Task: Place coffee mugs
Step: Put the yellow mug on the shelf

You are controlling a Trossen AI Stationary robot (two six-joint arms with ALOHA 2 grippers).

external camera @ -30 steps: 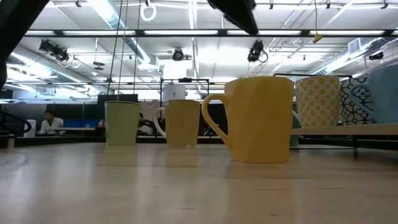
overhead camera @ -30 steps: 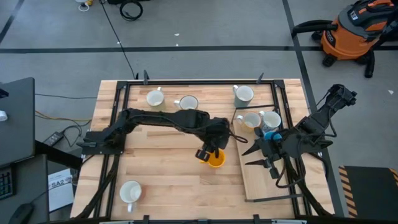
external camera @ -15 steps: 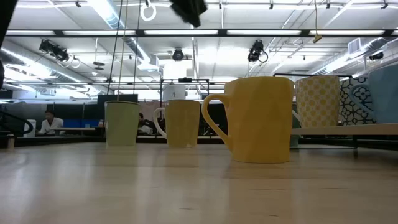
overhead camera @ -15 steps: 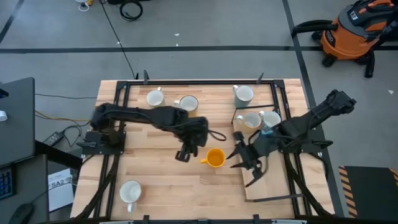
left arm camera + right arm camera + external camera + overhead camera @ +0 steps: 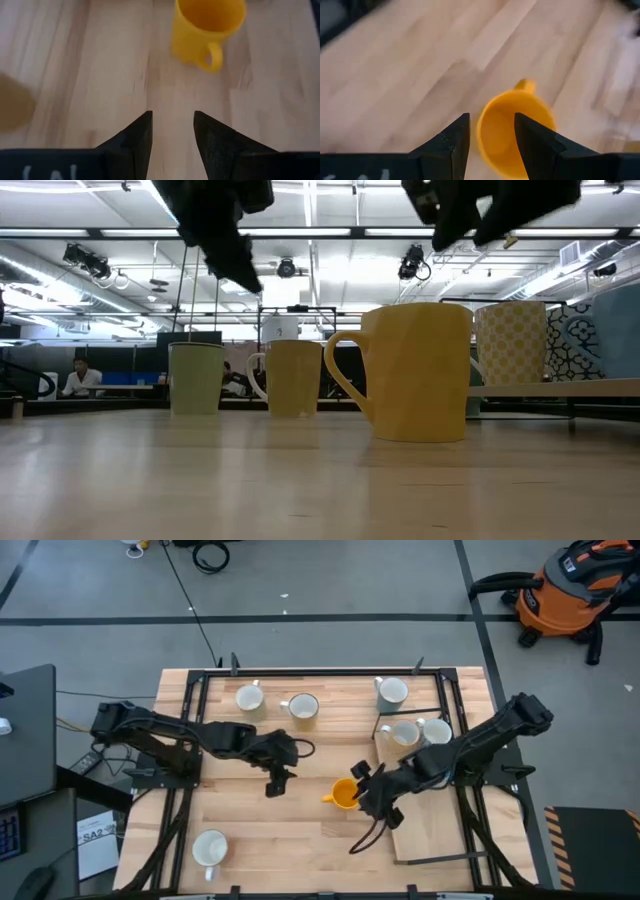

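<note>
The yellow-orange mug (image 5: pixel 346 794) stands upright on its base on the table's middle, its handle (image 5: pixel 326 798) pointing toward the table's left edge; it also shows in the low view (image 5: pixel 415 370). My right gripper (image 5: pixel 368 792) hovers open just right of and above the mug (image 5: pixel 512 132), touching nothing. My left gripper (image 5: pixel 272 784) is open above bare wood, left of the mug (image 5: pixel 207 27). Three coloured mugs with white insides (image 5: pixel 249 698) (image 5: pixel 303 706) (image 5: pixel 392 692) stand along the far edge. Two (image 5: pixel 404 733) (image 5: pixel 436 730) stand on the board. One (image 5: pixel 209 848) stands near left. The blue mug is hidden in the high view.
A raised wooden board (image 5: pixel 430 835) lies on the table's right side under my right arm. In the low view, a dotted mug (image 5: pixel 512 342) and a dark-patterned one (image 5: pixel 572 340) stand on its edge. Bare wood lies between the yellow mug and the near-left mug.
My left gripper has drawn back from the yellow mug toward the table's left edge, leaving the mug standing where it was. My right gripper has swung from above the board toward the table's left, up to the mug's right side.
</note>
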